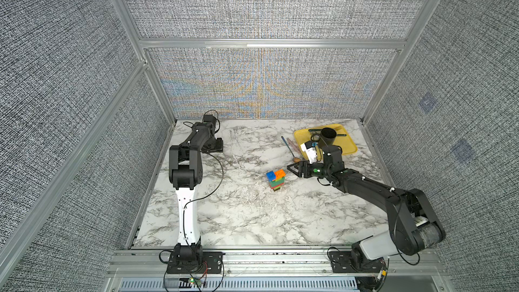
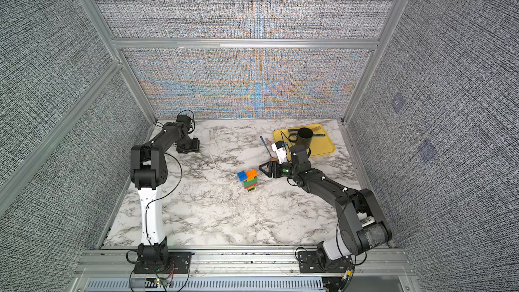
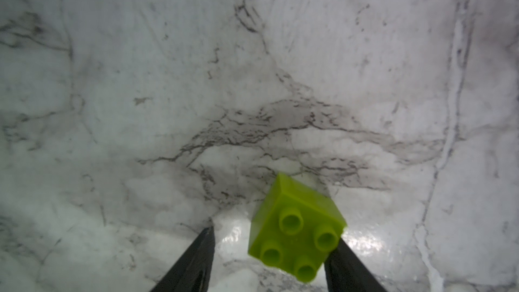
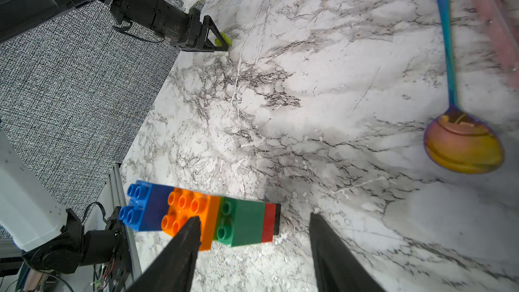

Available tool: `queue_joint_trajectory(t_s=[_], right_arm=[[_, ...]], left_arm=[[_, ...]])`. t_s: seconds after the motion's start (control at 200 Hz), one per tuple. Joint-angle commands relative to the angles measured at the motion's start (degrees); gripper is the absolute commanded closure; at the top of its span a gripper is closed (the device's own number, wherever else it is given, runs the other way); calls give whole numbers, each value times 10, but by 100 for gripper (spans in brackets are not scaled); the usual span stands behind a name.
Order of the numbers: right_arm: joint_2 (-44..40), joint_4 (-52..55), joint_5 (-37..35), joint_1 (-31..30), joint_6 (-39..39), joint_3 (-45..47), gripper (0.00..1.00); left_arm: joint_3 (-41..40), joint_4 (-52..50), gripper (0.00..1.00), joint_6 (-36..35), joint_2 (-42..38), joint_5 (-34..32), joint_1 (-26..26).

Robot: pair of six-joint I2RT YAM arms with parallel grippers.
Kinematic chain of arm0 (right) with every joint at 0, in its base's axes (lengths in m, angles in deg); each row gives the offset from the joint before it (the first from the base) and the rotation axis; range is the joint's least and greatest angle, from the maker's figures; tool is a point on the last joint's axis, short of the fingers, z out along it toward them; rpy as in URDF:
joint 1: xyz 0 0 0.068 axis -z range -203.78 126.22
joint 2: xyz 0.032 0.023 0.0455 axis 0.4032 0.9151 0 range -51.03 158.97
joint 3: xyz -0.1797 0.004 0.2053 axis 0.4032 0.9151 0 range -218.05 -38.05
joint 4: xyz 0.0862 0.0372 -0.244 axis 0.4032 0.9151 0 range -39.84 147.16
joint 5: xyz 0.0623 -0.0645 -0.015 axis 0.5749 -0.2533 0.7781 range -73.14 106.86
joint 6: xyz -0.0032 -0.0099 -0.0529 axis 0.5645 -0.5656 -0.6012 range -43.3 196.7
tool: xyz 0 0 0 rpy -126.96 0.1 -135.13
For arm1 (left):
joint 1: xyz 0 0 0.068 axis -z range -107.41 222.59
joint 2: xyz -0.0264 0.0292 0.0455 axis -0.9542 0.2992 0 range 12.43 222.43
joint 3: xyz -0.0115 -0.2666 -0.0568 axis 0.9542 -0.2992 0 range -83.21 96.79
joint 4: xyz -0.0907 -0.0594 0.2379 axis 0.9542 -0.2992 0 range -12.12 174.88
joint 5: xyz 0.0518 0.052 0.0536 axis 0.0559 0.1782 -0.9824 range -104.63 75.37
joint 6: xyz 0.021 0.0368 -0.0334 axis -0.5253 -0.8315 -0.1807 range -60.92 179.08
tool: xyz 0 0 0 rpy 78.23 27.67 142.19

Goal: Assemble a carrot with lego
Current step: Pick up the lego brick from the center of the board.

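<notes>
The carrot (image 1: 276,180) (image 2: 248,180) (image 4: 241,220) stands mid-table as a brick stack, black end down, with blue and orange bricks on top. My right gripper (image 1: 289,167) (image 2: 259,167) (image 4: 254,216) hovers just right of it, open, with nothing between its fingers. At the back left, my left gripper (image 1: 216,147) (image 2: 192,147) (image 3: 275,234) points down at the table. A loose lime lego brick (image 3: 295,226) (image 4: 224,40) sits between its jaws. One finger touches the brick and the other stands apart from it.
A yellow tray (image 1: 346,143) at the back right holds a black mug (image 1: 328,136) and cutlery. An iridescent spoon (image 1: 289,147) (image 4: 449,80) and a pink strip (image 4: 494,23) lie beside the tray. Patterned walls enclose three sides of the table.
</notes>
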Motion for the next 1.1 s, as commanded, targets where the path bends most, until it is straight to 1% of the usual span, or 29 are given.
queue_joint_trajectory(t_s=[0.0,0.16,0.39,0.48,0.571,0.631,0.696,0.761,0.801,0.861,0.956,1.056,1.096], right_arm=[[-3,-13,2,0,-3,2,37],[0,-12,4,1,-1,0,37],[-9,-6,-1,1,-4,6,37],[-11,-7,0,1,-3,10,37],[-18,-2,-2,1,-5,13,37],[-28,7,-9,0,-12,15,37],[-45,23,-29,2,-26,16,37],[-67,36,-60,2,-42,22,37],[-83,39,-81,2,-51,28,37],[-109,38,-109,2,-61,42,37],[-150,22,-131,2,-69,70,37],[-193,0,-144,1,-68,100,37],[-208,-9,-150,2,-66,111,37]], left_arm=[[19,-52,39,-30,22,-22,-2],[66,-72,43,-43,51,9,-1],[106,-96,53,-56,81,9,-2],[117,-98,59,-58,87,20,-2],[117,-97,69,-57,82,29,-1],[101,-95,75,-55,64,33,0],[52,-72,78,-50,18,34,7],[-35,-32,79,-43,-53,29,21],[-83,-10,79,-37,-105,28,34],[-177,26,80,-27,-189,26,55],[-290,61,80,-19,-326,29,99],[-375,68,81,-56,-449,49,148],[-399,63,81,-80,-490,73,165]])
